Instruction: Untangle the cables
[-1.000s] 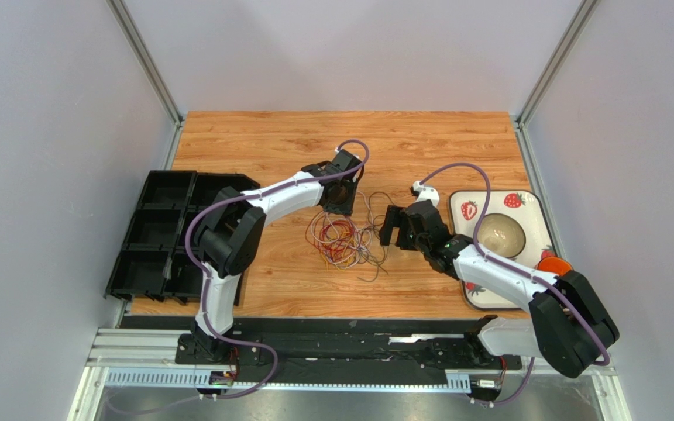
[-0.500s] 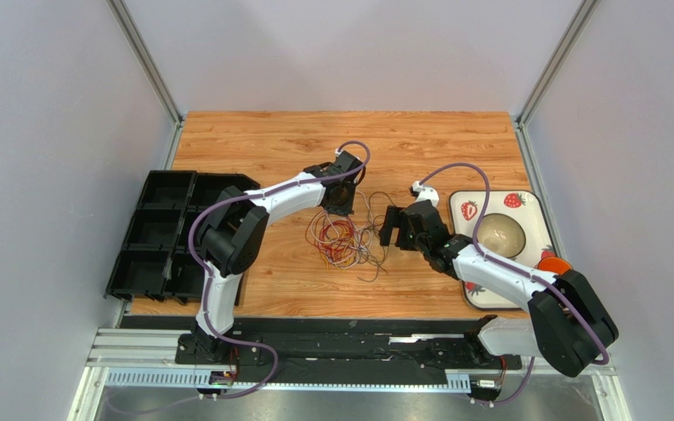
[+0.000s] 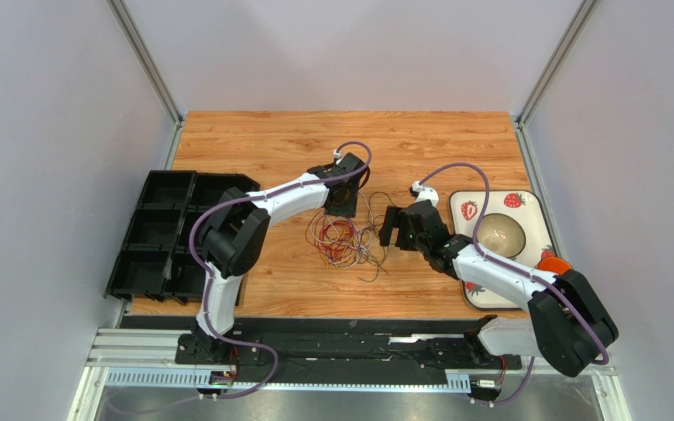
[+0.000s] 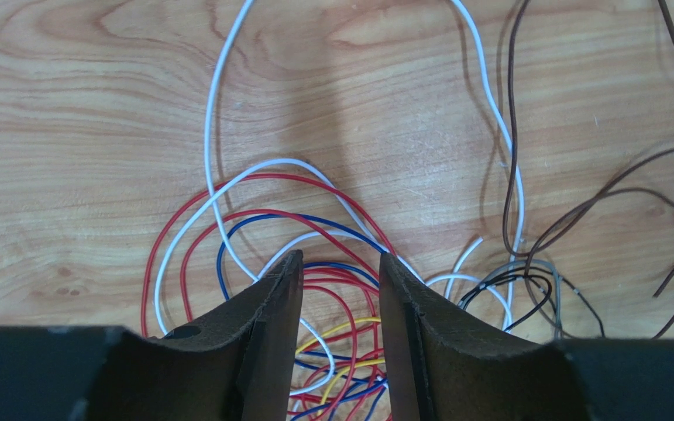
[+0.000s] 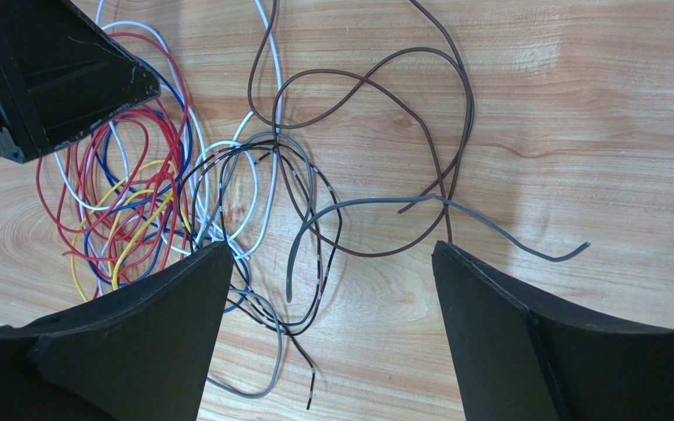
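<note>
The cables (image 3: 342, 239) lie in a loose tangle on the wooden counter (image 3: 420, 149), about mid-counter, between the two arms. The heap is roughly round with no single long axis. Its red, yellow, blue and white loops (image 4: 314, 219) are packed on the left. Brown, grey and black strands (image 5: 367, 132) sprawl out to the right, and stray ends trail toward the far and near sides.

The left gripper (image 3: 342, 203) hangs over the far edge of the coloured loops. Its jaws are parted by a narrow gap (image 4: 340, 256). Wires show through the gap, but none is visibly clamped.

The right gripper (image 3: 391, 226) sits just right of the tangle with its jaws spread wide (image 5: 332, 250), framing the dark strands without touching them. One grey strand (image 5: 507, 232) runs out sideways beyond the jaws.

Black bins (image 3: 160, 232) stand at the left edge. A strawberry-print tray (image 3: 525, 206) holding a bowl (image 3: 500, 232) is at the right.
</note>
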You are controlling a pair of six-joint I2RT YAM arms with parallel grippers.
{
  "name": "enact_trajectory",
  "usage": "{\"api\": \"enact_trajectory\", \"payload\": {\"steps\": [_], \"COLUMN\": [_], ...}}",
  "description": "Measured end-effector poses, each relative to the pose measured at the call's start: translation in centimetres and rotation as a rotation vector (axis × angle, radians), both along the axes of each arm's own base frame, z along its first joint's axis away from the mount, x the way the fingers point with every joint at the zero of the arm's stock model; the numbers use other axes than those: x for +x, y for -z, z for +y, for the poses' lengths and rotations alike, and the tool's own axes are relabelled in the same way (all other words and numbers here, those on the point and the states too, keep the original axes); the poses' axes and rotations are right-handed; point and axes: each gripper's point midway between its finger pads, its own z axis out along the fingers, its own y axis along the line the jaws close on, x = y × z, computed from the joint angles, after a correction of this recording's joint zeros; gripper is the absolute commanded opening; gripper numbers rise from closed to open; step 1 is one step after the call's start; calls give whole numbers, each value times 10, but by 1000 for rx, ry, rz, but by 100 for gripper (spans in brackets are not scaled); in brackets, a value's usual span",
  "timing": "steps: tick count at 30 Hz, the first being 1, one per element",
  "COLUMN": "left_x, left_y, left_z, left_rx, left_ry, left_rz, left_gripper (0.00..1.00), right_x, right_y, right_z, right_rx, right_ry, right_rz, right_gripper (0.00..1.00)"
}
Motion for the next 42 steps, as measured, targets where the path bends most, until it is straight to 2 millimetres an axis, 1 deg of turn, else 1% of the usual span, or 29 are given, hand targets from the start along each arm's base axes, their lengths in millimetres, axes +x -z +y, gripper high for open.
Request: {"api": "enact_trajectory", "payload": {"steps": [1,2,5,8,11,18,21,22,24,25,27,28,36,39,41,42], "left_x": [1,2,8,14,16,10,8,8,7,6,5,5,1,-2,0,1], "left_y": [-1,-2,-6,-6,-1,8,8,8,9,9,9,8,9,4,-12,-27], "left_z": [0,1,-2,-5,-5,4,4,5,4,4,3,3,6,9,8,6], "left_rx": [0,-1,-5,-4,13,58,61,61,61,60,63,63,95,118,112,94], "left_ry": [-15,-29,-60,-81,-97,-130,-139,-141,-143,-145,-143,-146,-144,-135,-115,-94], "left_rz": [-2,-5,-17,-25,-20,9,13,14,17,18,16,14,11,17,3,-14], "left_gripper": [45,42,38,38,38,38,32,26,21,14,7,0,0,0,0,0], "right_x": [0,0,0,0,0,0,0,0,0,0,0,0,0,0,0,0], "right_y": [0,0,0,0,0,0,0,0,0,0,0,0,0,0,0,0], "right_z": [0,0,0,0,0,0,0,0,0,0,0,0,0,0,0,0], "right_rx": [0,0,0,1,1,0,-1,-1,-2,-3,-3,-3,-3,-3,-3,-3], "right_ry": [0,0,0,-1,-2,-4,-5,-5,-6,-6,-7,-7,-7,-7,-7,-7], "right_rz": [0,0,0,0,1,0,-1,-1,-1,-1,-1,-1,-1,-2,-2,-2], "right_gripper": [89,89,89,89,89,89,89,89,89,89,89,89,89,89,89,89]}}
